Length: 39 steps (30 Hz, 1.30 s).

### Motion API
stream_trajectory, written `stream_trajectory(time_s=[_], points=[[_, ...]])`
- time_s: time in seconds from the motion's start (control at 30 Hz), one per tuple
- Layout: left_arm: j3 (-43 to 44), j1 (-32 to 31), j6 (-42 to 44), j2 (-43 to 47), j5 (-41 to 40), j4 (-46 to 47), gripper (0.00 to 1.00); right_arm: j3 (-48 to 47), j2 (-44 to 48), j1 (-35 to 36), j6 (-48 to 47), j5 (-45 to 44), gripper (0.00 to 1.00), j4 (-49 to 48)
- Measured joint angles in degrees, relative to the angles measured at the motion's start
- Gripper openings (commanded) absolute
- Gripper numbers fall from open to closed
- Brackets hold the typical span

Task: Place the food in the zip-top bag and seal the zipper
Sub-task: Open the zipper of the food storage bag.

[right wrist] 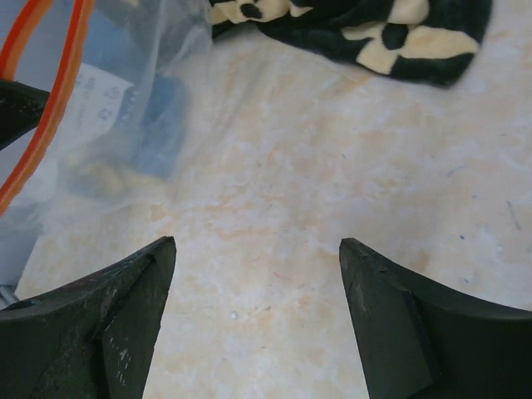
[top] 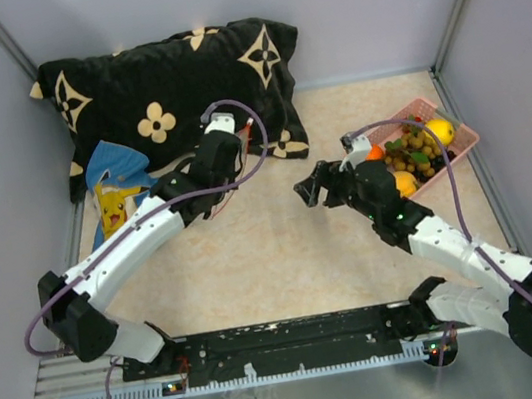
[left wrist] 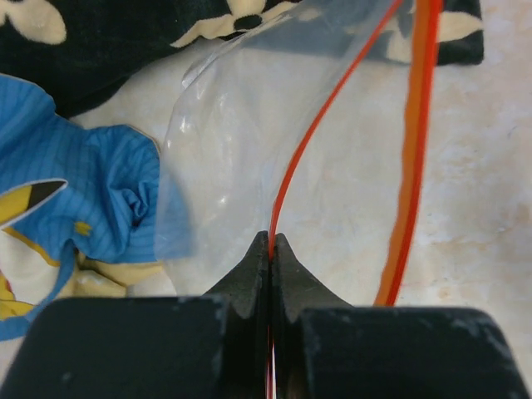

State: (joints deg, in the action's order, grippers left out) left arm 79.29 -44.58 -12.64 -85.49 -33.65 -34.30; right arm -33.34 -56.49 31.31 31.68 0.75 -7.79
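Clear bag (left wrist: 224, 150) gaping, zipper (left wrist: 413, 150) unsealed; food (top: 418, 150) seemingly outside.

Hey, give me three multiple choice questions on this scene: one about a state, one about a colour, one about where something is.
1. The left gripper is: A) wide open, B) shut on the zipper of the zip-top bag, C) out of view.
2. The zipper's colour is: A) orange-red, B) blue, C) green.
3. The food sits: A) inside the zip-top bag, B) in the left gripper, C) in the pink basket.
Answers: 1 B, its jaws meet on the strip in the left wrist view; 2 A, the strip shows orange-red; 3 C, the fruits lie in the basket at the right.
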Motion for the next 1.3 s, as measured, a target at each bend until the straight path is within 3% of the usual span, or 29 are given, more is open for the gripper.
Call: stream_trajectory(time_s=[0.37, 0.63, 1.0, 1.3], points=[[-1.3, 0.0, -14.1, 2.4, -0.8, -2.5, 0.0, -8.5, -8.3, 7.0, 3.1, -2.4, 0.78, -1.2], [-1.9, 0.0, -18.7, 2.9, -1.2, -4.4, 0.0, -12.2, -11.3, 9.5, 4.6, -4.9, 0.76, -0.7], [-3.1, 0.0, -19.2, 3.7, 1.1, -4.4, 0.0, -20.5, -19.3, 10.8, 5.9, -4.6, 0.75, -1.0], [-3.4, 0.0, -15.5, 4.0, 3.9, -3.1, 0.0, -29.9, -28.7, 11.3, 6.6, -2.9, 0.6, 0.5]])
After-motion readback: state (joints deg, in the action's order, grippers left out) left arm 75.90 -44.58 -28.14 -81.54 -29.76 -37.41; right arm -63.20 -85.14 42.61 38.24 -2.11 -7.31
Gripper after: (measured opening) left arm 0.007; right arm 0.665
